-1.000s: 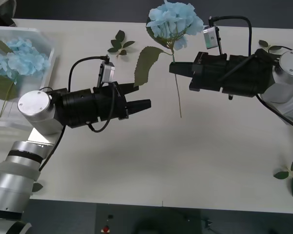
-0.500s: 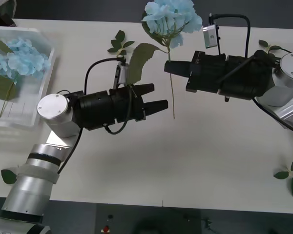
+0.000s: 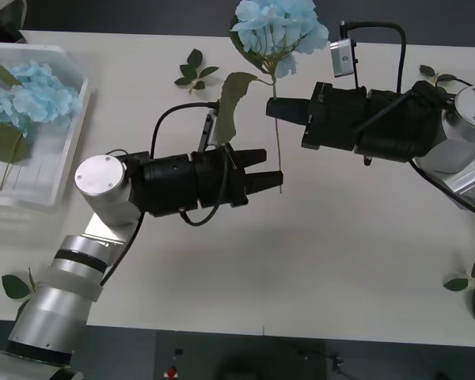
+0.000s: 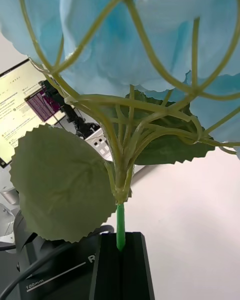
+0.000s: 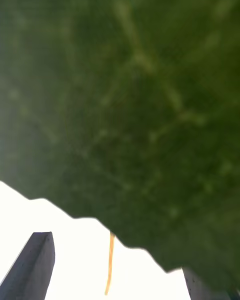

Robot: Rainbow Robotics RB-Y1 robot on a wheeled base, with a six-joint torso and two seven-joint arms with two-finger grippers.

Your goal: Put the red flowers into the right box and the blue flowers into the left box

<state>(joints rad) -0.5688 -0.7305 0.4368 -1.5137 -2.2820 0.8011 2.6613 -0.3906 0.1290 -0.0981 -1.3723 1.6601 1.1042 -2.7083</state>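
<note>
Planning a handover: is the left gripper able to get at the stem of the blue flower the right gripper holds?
Probably yes: the left gripper is open beside the lower stem of the blue flower, with a big leaf hanging close to the hand; the right gripper grips higher up.

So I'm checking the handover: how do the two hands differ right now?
The right hand is shut on the blue hydrangea's stem, just under the bloom, and holds it up off the table. The left hand is open, holds nothing, and its fingertips are close to the lower stem. The right hand points toward the robot's left, the left hand toward its right. Both are black and over mid-table.
</note>
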